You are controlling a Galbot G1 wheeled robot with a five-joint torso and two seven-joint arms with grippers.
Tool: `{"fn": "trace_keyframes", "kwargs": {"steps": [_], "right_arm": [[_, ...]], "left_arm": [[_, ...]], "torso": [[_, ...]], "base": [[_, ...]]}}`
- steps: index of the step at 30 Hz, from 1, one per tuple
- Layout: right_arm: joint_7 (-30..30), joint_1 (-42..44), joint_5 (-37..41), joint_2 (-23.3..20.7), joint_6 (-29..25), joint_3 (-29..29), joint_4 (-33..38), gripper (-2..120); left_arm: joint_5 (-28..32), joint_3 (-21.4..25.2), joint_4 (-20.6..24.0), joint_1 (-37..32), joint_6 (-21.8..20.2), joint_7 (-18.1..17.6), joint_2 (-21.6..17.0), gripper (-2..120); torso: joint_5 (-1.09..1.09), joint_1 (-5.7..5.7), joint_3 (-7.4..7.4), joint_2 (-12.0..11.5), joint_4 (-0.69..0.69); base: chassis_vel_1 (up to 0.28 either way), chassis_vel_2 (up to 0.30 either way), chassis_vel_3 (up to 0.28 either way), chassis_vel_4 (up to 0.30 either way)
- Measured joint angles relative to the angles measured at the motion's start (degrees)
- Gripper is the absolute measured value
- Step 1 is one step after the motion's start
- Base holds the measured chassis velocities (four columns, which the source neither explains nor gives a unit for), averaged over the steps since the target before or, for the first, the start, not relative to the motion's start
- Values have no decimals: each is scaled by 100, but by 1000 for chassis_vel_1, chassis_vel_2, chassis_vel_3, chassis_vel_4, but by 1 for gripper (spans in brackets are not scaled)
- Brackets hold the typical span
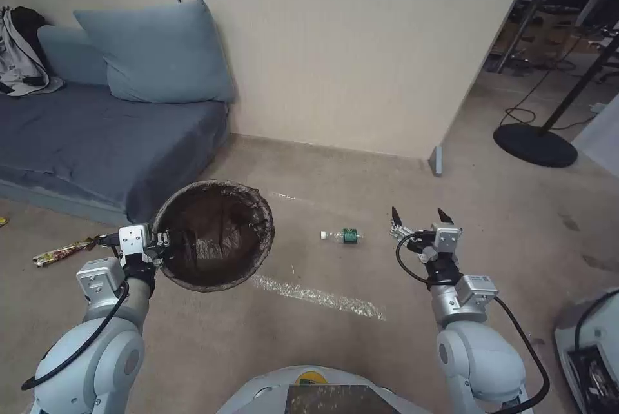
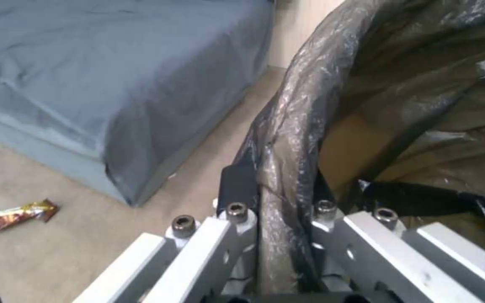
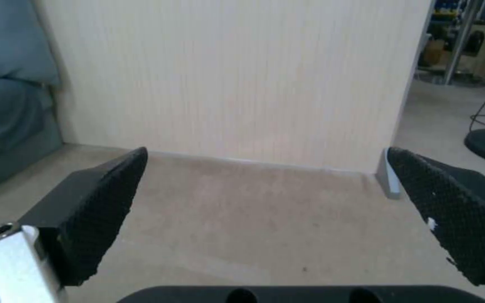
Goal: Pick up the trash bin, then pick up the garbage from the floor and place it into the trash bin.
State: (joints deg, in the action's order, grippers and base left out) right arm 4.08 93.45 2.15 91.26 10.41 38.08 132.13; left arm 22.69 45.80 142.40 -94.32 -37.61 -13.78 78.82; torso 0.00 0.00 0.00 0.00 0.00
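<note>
My left gripper (image 1: 162, 241) is shut on the left rim of the trash bin (image 1: 216, 233), which hangs off the floor with its dark bag lining showing. In the left wrist view the fingers pinch the bag-covered rim (image 2: 287, 139). A clear bottle with a green label (image 1: 342, 235) lies on the carpet between my two arms. My right gripper (image 1: 419, 215) hovers open to the right of the bottle, its black pads (image 3: 102, 198) spread wide with only carpet and wall between them. A yellow snack wrapper (image 1: 62, 251) lies on the floor near the sofa, left of my left arm (image 2: 12, 214).
A blue sofa (image 1: 97, 130) with cushions stands at the left, against a beige wall (image 1: 348, 46). A partition foot (image 1: 437, 160) and a black round stand base (image 1: 535, 143) sit at the right. A shiny streak (image 1: 316, 296) marks the carpet ahead of me.
</note>
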Motion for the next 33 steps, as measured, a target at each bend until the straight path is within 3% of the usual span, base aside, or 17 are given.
{"fn": "trace_keyframes", "kwargs": {"steps": [24,33], "right_arm": [[2,20,-10,28,-63,-28,-30,100],[347,18,353,-676,76,89,-168,100]], "left_arm": [[-44,1,45,-14,19,7,24,4],[-53,-11,82,-40,-18,7,4,4]], "torso": [[0,1,1,0,0],[2,0,-1,0,-1]], "base": [[-141,141,143,-137],[-2,4,6,-8]]}}
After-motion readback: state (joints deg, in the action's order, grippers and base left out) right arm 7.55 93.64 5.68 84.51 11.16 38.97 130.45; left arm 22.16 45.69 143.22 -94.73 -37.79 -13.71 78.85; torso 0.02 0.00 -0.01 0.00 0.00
